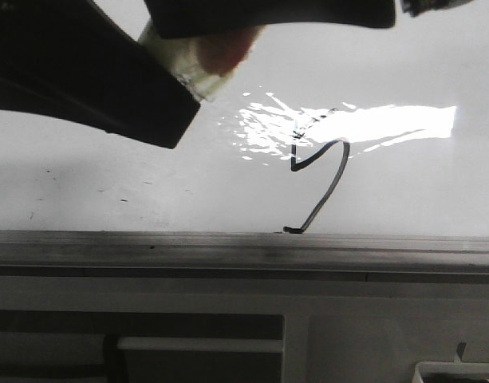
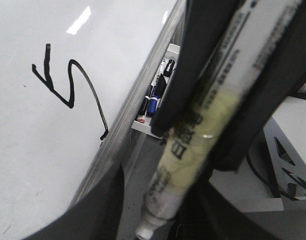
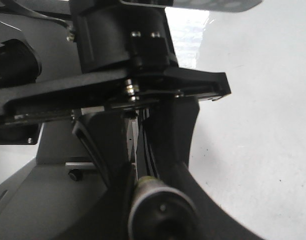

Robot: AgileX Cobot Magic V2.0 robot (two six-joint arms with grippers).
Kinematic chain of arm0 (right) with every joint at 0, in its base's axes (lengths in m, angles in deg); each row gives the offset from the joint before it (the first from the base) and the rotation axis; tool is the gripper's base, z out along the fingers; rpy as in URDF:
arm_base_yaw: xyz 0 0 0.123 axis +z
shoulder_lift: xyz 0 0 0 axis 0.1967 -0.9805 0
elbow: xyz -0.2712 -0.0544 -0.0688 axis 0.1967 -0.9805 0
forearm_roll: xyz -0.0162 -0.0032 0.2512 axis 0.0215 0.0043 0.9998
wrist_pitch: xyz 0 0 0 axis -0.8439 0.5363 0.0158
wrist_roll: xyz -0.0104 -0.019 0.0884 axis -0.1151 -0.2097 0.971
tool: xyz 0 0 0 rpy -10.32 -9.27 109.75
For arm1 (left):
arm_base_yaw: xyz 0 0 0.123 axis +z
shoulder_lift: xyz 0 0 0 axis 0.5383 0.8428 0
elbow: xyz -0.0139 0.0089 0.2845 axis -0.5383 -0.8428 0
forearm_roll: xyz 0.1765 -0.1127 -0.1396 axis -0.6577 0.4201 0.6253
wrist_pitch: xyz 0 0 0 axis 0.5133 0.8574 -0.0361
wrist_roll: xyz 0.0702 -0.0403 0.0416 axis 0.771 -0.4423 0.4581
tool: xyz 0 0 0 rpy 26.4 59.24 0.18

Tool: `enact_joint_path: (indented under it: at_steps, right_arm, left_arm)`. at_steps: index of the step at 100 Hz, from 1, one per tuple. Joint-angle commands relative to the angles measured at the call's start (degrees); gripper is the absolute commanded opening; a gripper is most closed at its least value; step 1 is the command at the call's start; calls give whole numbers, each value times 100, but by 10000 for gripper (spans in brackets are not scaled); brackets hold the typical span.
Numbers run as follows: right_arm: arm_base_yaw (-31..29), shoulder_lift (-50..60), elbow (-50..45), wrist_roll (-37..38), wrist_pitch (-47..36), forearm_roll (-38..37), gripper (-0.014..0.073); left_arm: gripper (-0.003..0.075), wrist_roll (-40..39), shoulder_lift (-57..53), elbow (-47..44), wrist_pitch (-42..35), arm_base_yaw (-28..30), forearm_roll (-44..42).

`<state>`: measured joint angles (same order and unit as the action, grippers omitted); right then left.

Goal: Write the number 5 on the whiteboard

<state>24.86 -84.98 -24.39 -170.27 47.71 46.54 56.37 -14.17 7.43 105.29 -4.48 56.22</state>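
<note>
The number 5 (image 1: 337, 171) (image 2: 71, 105) is drawn in thin black line on the whiteboard (image 1: 108, 183) (image 2: 43, 150) (image 3: 252, 125), close to its near rail. The marker (image 1: 192, 68) (image 2: 202, 125) (image 3: 160, 215), white and yellowish with print, hangs above the board. My right gripper (image 3: 155, 175) is shut on it lengthwise, its fingers (image 2: 190, 60) running along both sides of the barrel. The marker's white tip end (image 2: 143, 230) sticks out between the fingers of my left gripper (image 2: 157, 200), with a gap showing beside it. Black gripper parts (image 1: 84, 72) hide the tip in the front view.
A grey aluminium rail (image 1: 228, 247) edges the board, with grey cabinet panels (image 1: 348, 343) below it. A small white tray (image 2: 155, 102) with several markers hangs off the board's edge. Strong glare (image 1: 372, 124) lies just behind the 5.
</note>
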Motion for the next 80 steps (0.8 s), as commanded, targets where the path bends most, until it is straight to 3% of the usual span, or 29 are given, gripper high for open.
enact_joint_path:
  at_steps: [1,17,51,60,80]
  right_arm:
    - [111,82,192,-44,450,206,-71]
    - [111,82,192,-44,450,206,-71]
    - [111,82,192,320,358,206,-57]
    - [111,82,192,492,244,206,29]
    - [101,175,192,770,-609,234,361]
  left_arm:
    - [97,-32,-32,191,-276,-16,348]
    - [-21,-32,-32,191,-262,-16,348]
    - [-20,-32,-32,191,-250,-16,348]
    - [-20,-32,-32,191,-250,-16,348]
    - [-20,-125,-32,191,-317,10,348]
